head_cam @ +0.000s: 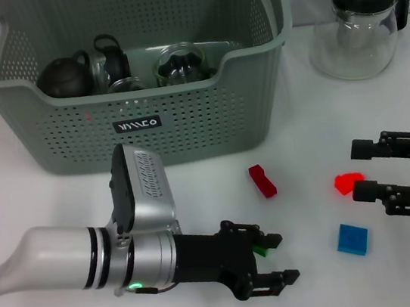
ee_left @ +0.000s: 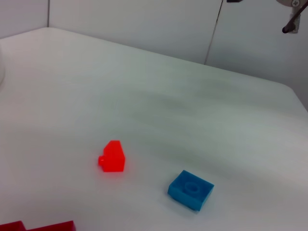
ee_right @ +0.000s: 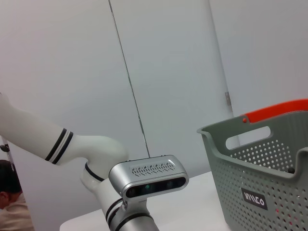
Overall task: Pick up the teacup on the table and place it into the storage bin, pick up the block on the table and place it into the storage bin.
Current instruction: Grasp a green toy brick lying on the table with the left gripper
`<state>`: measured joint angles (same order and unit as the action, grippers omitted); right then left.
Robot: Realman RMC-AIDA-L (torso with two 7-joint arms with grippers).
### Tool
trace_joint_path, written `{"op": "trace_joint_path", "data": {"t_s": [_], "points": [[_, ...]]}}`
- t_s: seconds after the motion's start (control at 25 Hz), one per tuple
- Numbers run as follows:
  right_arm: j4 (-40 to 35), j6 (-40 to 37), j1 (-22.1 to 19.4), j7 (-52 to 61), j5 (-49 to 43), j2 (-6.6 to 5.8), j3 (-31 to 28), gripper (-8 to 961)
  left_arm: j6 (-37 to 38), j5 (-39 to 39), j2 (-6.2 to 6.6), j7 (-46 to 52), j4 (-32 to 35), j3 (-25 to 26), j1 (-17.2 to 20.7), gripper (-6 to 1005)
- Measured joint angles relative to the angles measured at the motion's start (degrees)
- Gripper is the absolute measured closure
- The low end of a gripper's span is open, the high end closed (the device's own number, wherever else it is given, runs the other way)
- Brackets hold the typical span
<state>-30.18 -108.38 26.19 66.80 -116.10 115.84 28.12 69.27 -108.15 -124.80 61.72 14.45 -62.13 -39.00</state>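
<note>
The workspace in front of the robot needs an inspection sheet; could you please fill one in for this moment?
Surface: white table, no spills seen.
Job's things: storage bin at the far side holds a dark teapot and glassware; dark red block, bright red block, blue block and a green block lie on the table.
Clutter: glass jug with black lid, right of the bin.
Grippers: left gripper open around the green block; right gripper open beside the bright red block.
Cables: a short black cable at the left arm's wrist.
Surroundings: pale wall panels; a person partly visible at the right wrist view's edge.
</note>
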Motion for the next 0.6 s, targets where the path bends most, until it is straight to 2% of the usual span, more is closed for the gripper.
{"op": "trace_joint_path", "data": {"t_s": [0.28, 0.32, 0.44, 0.6], "points": [[-0.1, -0.3, -0.4, 0.0, 0.0, 0.0, -0.5, 279, 0.3, -0.5, 0.36, 3.4, 4.4, -1.2, 2.6, 390], [-0.1, -0.3, -0.4, 0.0, 0.0, 0.0, -0.5, 279, 1.0, -1.1, 0.4, 5.1, 7.3, -1.9, 4.3, 390], [-0.1, -0.6, -0.4, 0.0, 0.0, -0.01, -0.6, 278, 2.5, -1.4, 0.41, 6.0, 10.3, -2.1, 6.2, 391], [-0.1, -0.6, -0.4, 0.0, 0.0, -0.06, -0.6, 278, 6.9, -1.4, 0.31, 6.3, 18.1, -1.8, 11.4, 391]]}}
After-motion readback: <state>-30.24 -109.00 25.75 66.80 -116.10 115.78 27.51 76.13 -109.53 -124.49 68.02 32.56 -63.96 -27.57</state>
